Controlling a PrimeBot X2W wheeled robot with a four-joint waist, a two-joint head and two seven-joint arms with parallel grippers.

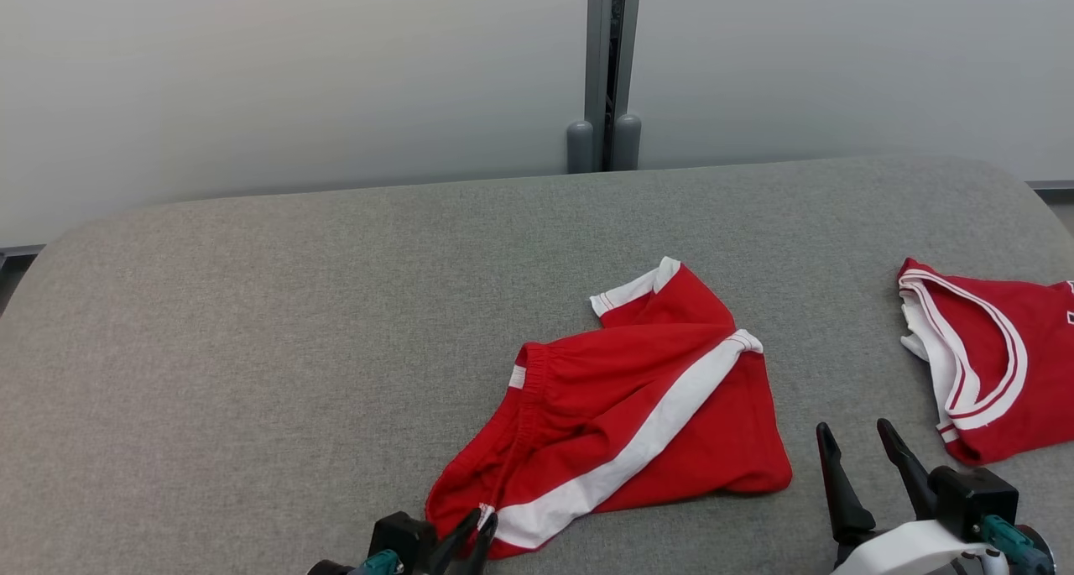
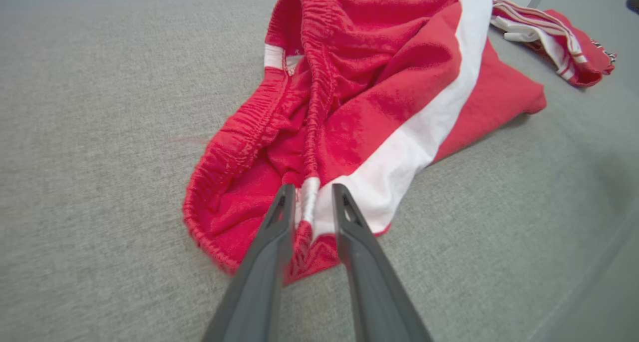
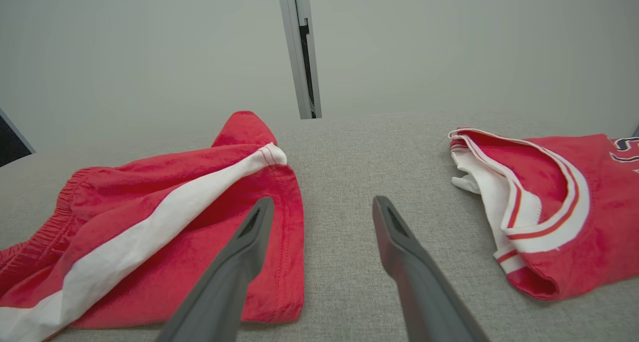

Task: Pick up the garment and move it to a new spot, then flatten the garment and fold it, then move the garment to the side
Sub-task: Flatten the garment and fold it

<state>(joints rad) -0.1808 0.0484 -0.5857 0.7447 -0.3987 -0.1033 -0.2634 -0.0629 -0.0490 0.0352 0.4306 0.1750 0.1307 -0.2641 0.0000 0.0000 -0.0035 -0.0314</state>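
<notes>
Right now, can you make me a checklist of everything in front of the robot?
Surface: grey fabric surface, flat.
Job's things: red shorts with a white stripe, crumpled, near the middle.
Clutter: red-and-white jersey at the right edge, apart from the shorts.
Grippers: left gripper has its jaws either side of the shorts' waistband corner, grip unclear; right gripper jaws open, between the garments.
Cables: nothing seen.
Surroundings: pale wall, grey post.
</notes>
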